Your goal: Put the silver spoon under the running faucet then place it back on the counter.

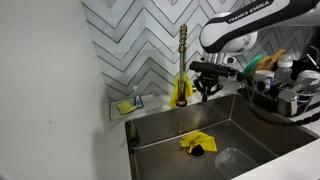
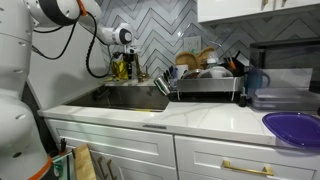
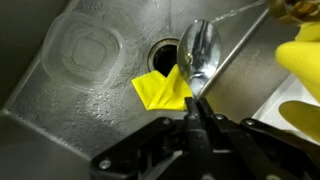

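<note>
Herringbone tile (image 1: 140, 40) backs a steel sink basin (image 1: 160, 128) set in the white bench (image 2: 200, 116). I see a loaded dish rack (image 1: 288, 88) crowding the right side, close by the arm, and a yellow cloth (image 3: 160, 92) lying on the basin floor beside the drain (image 3: 166, 48). My end effector (image 3: 194, 108) is pressed together on the handle of the silver spoon (image 3: 200, 48), whose bowl juts past the fingertips, over the cloth's edge. The brass faucet (image 1: 183, 55) stands just left of the end effector.
</note>
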`<action>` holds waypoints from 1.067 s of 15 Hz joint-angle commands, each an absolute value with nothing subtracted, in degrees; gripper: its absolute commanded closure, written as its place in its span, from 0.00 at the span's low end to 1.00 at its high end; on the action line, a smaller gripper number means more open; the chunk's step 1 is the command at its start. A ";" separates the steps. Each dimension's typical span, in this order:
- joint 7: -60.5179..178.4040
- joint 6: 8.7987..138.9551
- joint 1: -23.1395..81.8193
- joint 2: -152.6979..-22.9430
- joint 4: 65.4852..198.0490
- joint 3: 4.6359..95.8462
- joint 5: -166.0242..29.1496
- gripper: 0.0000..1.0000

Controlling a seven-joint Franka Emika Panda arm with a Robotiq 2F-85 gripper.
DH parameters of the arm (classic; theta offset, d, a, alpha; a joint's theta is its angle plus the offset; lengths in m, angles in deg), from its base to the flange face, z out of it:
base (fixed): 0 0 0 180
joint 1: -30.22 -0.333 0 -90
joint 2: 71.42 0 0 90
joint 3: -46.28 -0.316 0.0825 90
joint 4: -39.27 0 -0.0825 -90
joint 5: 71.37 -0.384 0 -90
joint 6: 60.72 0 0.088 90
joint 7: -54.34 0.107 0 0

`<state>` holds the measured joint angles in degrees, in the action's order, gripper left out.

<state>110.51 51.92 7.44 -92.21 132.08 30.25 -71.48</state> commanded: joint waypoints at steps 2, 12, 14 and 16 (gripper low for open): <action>110.35 56.64 5.40 -95.71 130.27 31.02 -72.93 0.98; 110.89 57.93 4.50 -97.84 129.88 30.78 -77.83 0.98; 111.11 58.03 4.30 -98.15 129.86 30.85 -78.48 0.98; 111.45 58.07 4.02 -98.60 129.54 30.97 -78.64 0.98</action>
